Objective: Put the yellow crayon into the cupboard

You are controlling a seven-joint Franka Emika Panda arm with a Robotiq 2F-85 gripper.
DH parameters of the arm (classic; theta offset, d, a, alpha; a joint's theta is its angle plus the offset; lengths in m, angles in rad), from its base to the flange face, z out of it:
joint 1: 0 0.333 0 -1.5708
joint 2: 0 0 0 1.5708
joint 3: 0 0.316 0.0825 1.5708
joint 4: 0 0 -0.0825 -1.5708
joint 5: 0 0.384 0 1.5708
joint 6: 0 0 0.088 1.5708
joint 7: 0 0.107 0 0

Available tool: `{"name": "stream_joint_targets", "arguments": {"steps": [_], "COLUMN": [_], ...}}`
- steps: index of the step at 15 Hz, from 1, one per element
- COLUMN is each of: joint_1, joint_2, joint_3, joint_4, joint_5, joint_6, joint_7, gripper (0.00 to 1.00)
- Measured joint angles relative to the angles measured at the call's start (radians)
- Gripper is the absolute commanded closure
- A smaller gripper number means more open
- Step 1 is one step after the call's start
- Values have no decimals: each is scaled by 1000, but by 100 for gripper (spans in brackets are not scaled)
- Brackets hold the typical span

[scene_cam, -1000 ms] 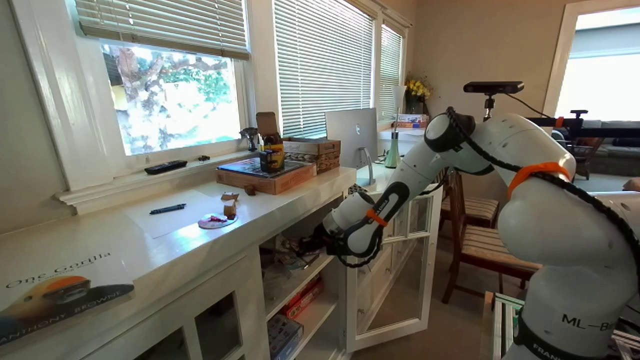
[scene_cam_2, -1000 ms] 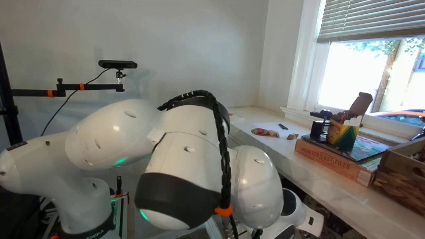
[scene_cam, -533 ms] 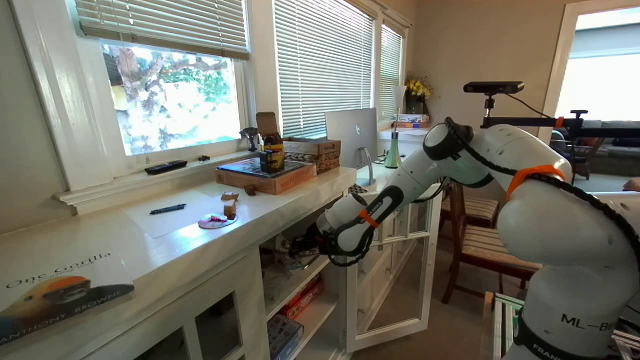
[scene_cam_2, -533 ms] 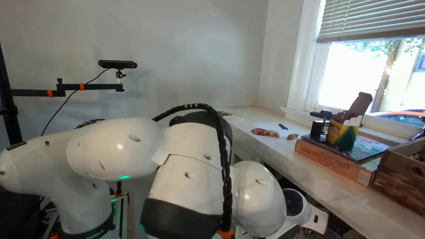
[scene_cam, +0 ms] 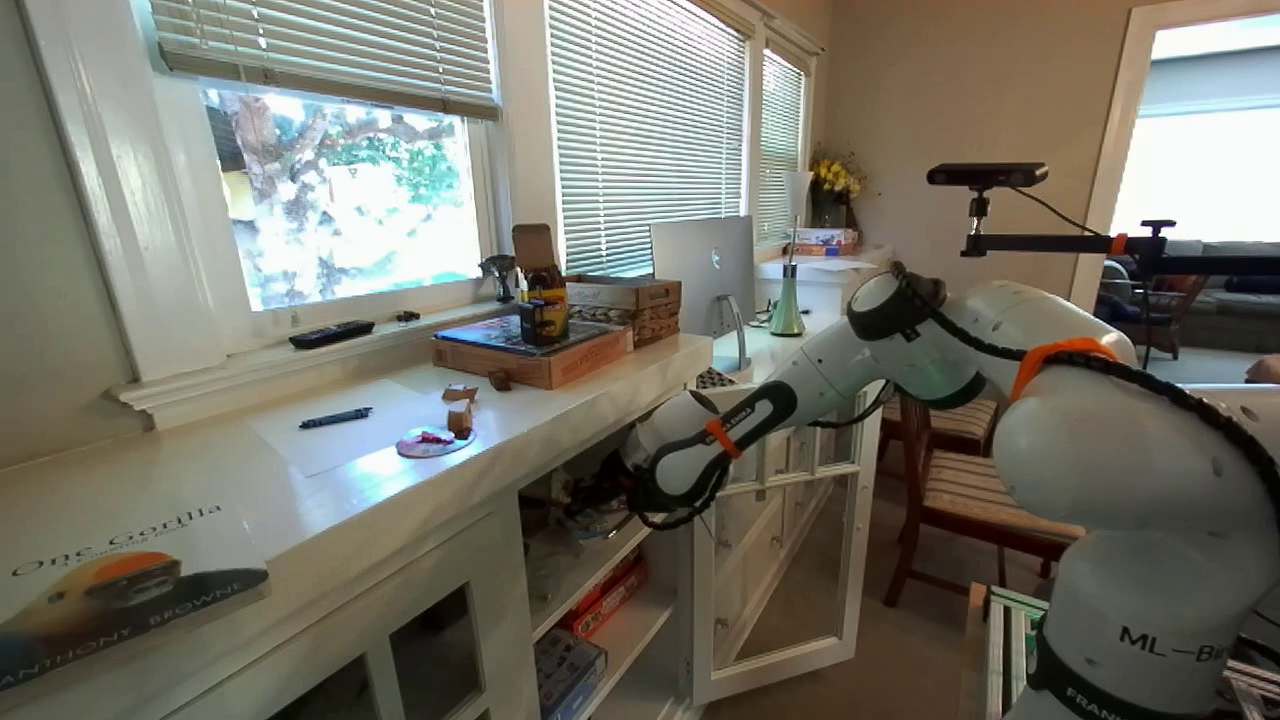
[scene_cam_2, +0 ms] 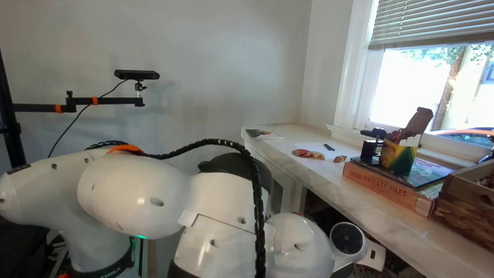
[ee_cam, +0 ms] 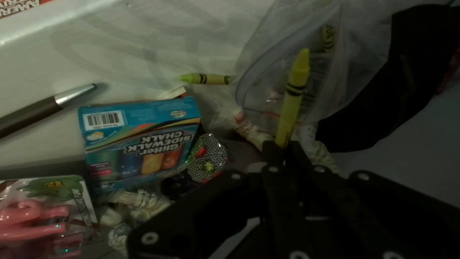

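Yellow wax crayon (ee_cam: 293, 95) gripped at the end opposite its tip

The black metal two-finger gripper (ee_cam: 284, 153) pinches the crayon. In an exterior view it shows as a dark shape reaching into the white-painted wooden cupboard (scene_cam: 640, 620), whose white-framed glass-pane door (scene_cam: 810, 477) stands swung out on the right. The crayon is therefore inside, over the upper white shelf (scene_cam: 572, 580), though in that view it is too small to make out.

The relation that matters shows in the wrist view. The crayon's long axis carries on almost straight from the fingertips (ee_cam: 270, 150), its pointed end far from them and leaning a little right. Behind that length, along the line of sight, lies a see-through plastic bag (ee_cam: 332, 81); whether they touch I cannot tell. To the left, a lime-yellow paper-wrapped crayon (ee_cam: 207, 78) lies roughly crosswise to it, tip left, with a blue cardboard box of sidewalk chalk (ee_cam: 140, 133) nearer the gripper.

My judgement: the carrying is done and only letting go remains. Released here, the yellow crayon would probably come down on the bag; lowering it slightly left beforehand might keep it from rolling.
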Motion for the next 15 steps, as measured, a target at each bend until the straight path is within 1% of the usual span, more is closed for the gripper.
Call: {"name": "stream_joint_targets", "arguments": {"steps": [6,10,11,15], "joint_1": [0,2,5,35], "joint_2": [81,117,117,111], "joint_3": [59,87,87,84], "joint_4": [67,91,90,91], "joint_5": [4,11,32,272], "joint_6": [-52,-72,-72,-67], "joint_7": [-75,-106,-120,-309], "gripper": [97,97,97,97]}}
